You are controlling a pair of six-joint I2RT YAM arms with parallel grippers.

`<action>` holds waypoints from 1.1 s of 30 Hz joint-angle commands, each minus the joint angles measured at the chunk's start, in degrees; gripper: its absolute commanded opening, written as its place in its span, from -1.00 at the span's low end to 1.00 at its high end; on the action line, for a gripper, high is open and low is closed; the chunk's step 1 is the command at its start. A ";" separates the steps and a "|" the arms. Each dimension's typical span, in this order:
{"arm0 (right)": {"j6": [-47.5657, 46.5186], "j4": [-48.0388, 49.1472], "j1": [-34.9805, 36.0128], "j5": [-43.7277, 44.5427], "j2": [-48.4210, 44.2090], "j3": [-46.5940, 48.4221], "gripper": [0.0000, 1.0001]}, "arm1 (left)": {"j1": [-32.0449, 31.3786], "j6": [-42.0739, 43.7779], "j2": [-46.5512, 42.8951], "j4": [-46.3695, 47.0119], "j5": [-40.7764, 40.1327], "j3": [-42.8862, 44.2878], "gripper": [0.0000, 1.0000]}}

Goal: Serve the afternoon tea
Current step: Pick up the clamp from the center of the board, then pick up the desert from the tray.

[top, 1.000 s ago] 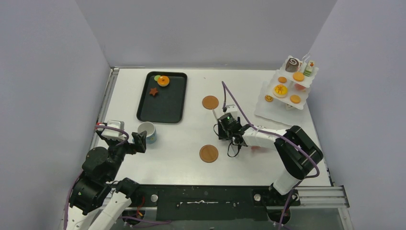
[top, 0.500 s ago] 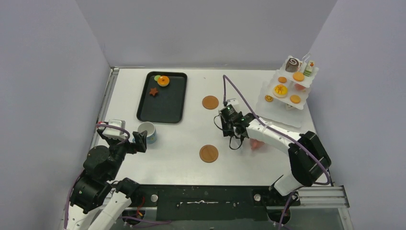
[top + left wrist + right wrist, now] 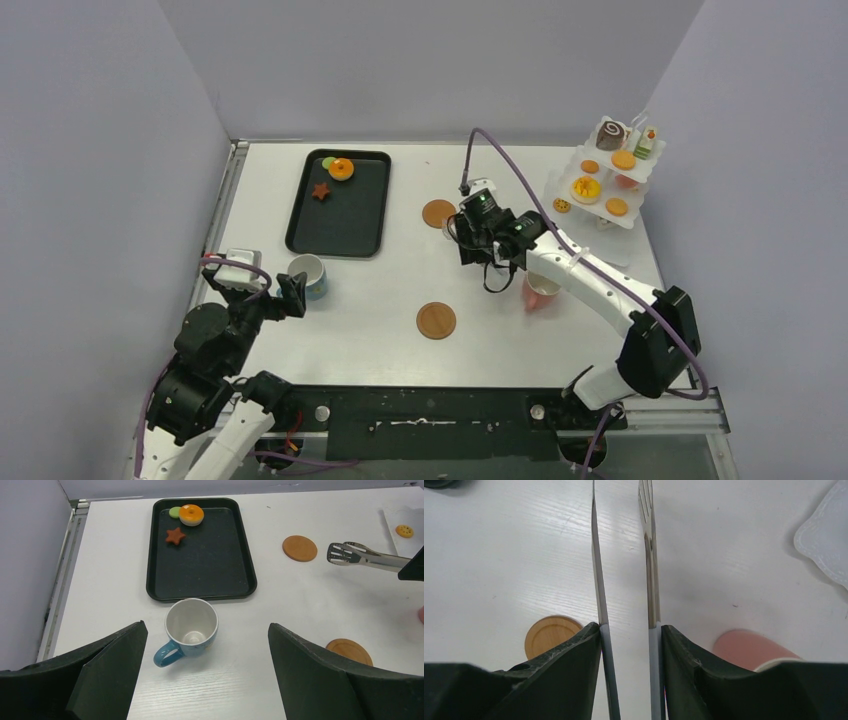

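Observation:
My right gripper (image 3: 468,238) (image 3: 630,627) is shut on the long metal tongs (image 3: 647,555), one finger pressing on each arm. The tongs' tips (image 3: 345,553) hover beside the far wooden coaster (image 3: 438,213). A pink cup (image 3: 540,292) (image 3: 749,647) sits just beside my right forearm. The blue cup (image 3: 308,275) (image 3: 191,627) stands upright with its handle turned towards my left gripper (image 3: 292,296) (image 3: 206,626), which is open just short of it. An orange tart (image 3: 341,169), a star cookie (image 3: 320,190) and a green disc (image 3: 328,162) lie on the black tray (image 3: 345,225).
A white tiered stand (image 3: 588,232) at the back right carries several pastries, among them a chocolate swirl roll (image 3: 609,134). A second wooden coaster (image 3: 436,320) lies at the middle front. Grey walls close in the table on three sides.
My right arm has lifted the tongs almost straight up, uncovering the pink cup. Its fingers have drawn a little closer together. The left arm has stayed still.

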 commanded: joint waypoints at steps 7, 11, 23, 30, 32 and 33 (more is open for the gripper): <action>-6.82 11.18 2.40 -4.31 11.40 14.28 -0.13 | 0.93 0.72 0.55 2.85 0.15 0.55 0.80; -10.57 15.26 3.00 -5.56 18.26 20.31 -0.12 | 1.18 0.70 0.39 2.83 0.11 0.57 0.80; -10.55 26.78 6.18 -8.00 37.48 35.86 -0.13 | 1.54 0.63 -0.15 2.82 -0.50 0.52 0.81; -26.85 29.14 11.61 -0.48 46.18 45.25 -0.13 | 1.73 0.55 -0.55 2.82 -0.88 0.62 0.81; -28.53 28.53 12.06 -0.60 48.14 47.98 -0.12 | 1.80 0.55 -0.48 2.75 -1.03 0.71 0.80; -28.89 27.92 12.14 -0.55 49.16 49.39 -0.11 | 1.81 0.55 -0.50 2.74 -1.10 0.71 0.80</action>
